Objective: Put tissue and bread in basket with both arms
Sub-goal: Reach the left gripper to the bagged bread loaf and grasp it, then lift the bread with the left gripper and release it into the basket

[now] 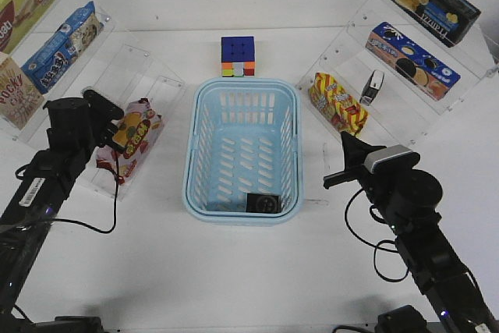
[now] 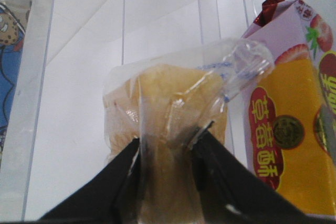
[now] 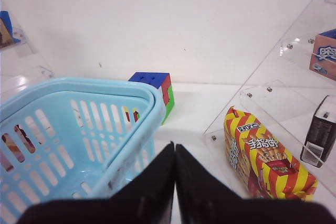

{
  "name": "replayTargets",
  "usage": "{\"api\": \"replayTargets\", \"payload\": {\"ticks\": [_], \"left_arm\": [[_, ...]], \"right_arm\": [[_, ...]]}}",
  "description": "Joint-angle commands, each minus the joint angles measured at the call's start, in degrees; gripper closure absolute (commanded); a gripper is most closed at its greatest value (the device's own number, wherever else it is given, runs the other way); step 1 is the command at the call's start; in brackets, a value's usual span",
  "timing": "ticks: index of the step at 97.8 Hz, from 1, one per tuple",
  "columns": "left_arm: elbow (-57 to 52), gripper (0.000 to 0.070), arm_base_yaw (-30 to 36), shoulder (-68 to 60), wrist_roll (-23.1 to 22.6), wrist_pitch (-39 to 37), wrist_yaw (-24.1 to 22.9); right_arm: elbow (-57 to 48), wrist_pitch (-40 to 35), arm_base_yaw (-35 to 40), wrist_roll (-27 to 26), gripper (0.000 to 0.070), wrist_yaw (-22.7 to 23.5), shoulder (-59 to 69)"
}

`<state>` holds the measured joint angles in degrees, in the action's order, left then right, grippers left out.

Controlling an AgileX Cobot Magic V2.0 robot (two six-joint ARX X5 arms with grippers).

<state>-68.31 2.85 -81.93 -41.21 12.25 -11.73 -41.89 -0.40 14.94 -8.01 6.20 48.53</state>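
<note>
The light blue basket (image 1: 204, 146) stands mid-table, and its rim also shows in the right wrist view (image 3: 79, 90). One black-and-white tissue pack (image 1: 263, 203) lies in the basket's near end. A second tissue pack (image 1: 374, 87) stands on the right shelf and also shows in the right wrist view (image 3: 319, 132). My left gripper (image 2: 170, 137) is at the left shelf (image 1: 107, 108), shut on the pale wrapped bread (image 2: 168, 98). My right gripper (image 3: 175, 148) is shut and empty, just right of the basket (image 1: 345, 139).
A red-and-yellow snack bag (image 1: 337, 103) lies on the right shelf beside my right gripper. A strawberry snack bag (image 1: 131, 136) sits right next to the bread (image 2: 291, 124). A colour cube (image 1: 238, 56) stands behind the basket. Clear acrylic shelves with biscuit boxes (image 1: 413, 60) flank both sides.
</note>
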Motion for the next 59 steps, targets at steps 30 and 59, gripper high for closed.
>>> {"api": "replayTargets", "payload": {"ticks": [30,59], "left_arm": [[-14.5,0.07,6.8,6.4,19.0,7.3,16.1],[-16.3,0.0696,18.3,5.0,30.9,9.8,45.6]], "right_arm": [[-0.9,0.8,0.1,-1.0,0.07,0.0,0.2],[-0.9,0.8,0.1,-1.0,0.07,0.0,0.2]]}}
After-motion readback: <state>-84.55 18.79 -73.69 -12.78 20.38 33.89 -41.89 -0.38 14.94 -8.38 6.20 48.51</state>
